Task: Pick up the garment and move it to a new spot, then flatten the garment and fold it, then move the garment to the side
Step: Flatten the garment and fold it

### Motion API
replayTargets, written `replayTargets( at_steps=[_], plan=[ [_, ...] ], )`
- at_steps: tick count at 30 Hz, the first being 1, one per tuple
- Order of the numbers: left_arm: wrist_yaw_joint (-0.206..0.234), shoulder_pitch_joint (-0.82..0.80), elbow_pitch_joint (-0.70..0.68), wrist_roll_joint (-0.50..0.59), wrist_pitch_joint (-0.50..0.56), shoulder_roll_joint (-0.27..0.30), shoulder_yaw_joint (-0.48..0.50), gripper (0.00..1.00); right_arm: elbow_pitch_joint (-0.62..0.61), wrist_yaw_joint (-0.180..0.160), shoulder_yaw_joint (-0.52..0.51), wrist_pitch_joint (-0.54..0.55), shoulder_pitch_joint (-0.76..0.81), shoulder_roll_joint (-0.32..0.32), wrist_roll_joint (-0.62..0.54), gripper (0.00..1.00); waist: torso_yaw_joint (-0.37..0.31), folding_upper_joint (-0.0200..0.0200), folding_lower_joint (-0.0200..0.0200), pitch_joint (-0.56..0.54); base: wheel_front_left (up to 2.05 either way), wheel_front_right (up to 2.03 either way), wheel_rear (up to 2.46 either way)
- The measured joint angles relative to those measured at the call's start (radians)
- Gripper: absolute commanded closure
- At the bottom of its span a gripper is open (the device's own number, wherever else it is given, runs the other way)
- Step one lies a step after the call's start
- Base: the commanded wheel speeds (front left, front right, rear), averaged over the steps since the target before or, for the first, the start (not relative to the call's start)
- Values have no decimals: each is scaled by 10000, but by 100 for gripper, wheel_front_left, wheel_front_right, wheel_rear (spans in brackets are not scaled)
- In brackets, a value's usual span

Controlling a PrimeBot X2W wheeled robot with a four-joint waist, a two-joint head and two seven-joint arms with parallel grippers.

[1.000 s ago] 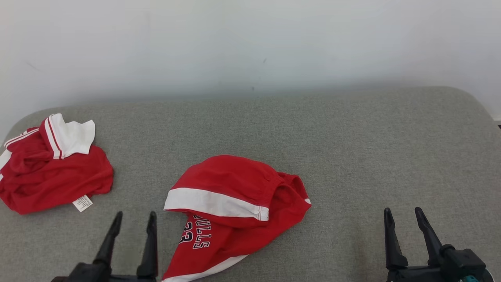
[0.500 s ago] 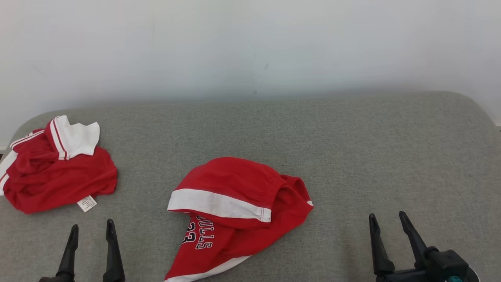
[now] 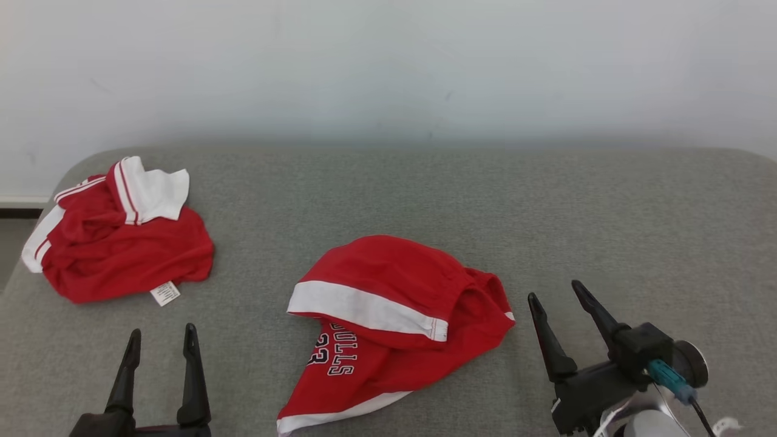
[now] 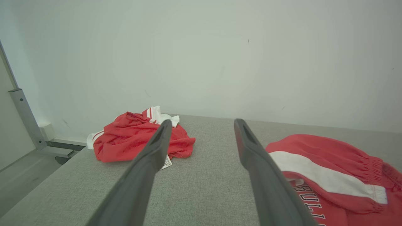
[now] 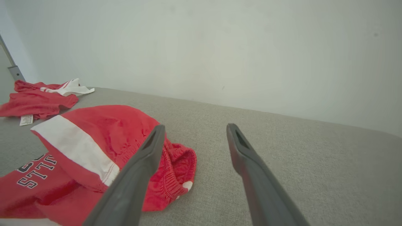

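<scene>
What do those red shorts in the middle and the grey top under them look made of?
Red shorts: soft matte cloth, perhaps cotton or polyester; they crumple in loose folds, with a gathered waistband. Grey top: woven fabric, likely over padding; a speckled weave shows and the corners are rounded.

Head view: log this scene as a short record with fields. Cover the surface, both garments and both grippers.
surface: grey padded surface against a pale wall
centre garment: red shorts, crumpled, white band, dark lettering, lying between the grippers
second garment: red and white garment, bunched at the far left, white label showing
left gripper: jaws open, empty, apart from both garments
right gripper: jaws open, empty, just right of the shorts, no contact visible
task state: nothing picked up yet
</scene>
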Motion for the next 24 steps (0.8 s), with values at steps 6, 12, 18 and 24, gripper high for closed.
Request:
replayTargets(
  at_steps=[6, 12, 18, 24],
  plan=[
    [-173, -326, 107, 81, 0, -121, -96, 0, 1582, 0, 890, 186, -965, -320, 353, 0, 484, 1, 1, 200, 0, 0, 0],
    [-316, -541, 278, 132, 0, -222, -203, 0, 3488, 0, 1632, 265, -1787, -458, 805, 0, 987, 0, 0, 415, 0, 0, 0],
    [-405, -772, 405, 134, 0, -288, -265, 0, 4984, 0, 2215, 88, -2519, -479, 1361, 94, 1373, 0, 1, 650, 0, 0, 0],
    [-412, -721, 518, 138, 0, -309, -132, 0, 5331, 0, 2704, -209, -2743, -495, 1871, 100, 1414, 1, 1, 624, 0, 0, 0]
  ],
)
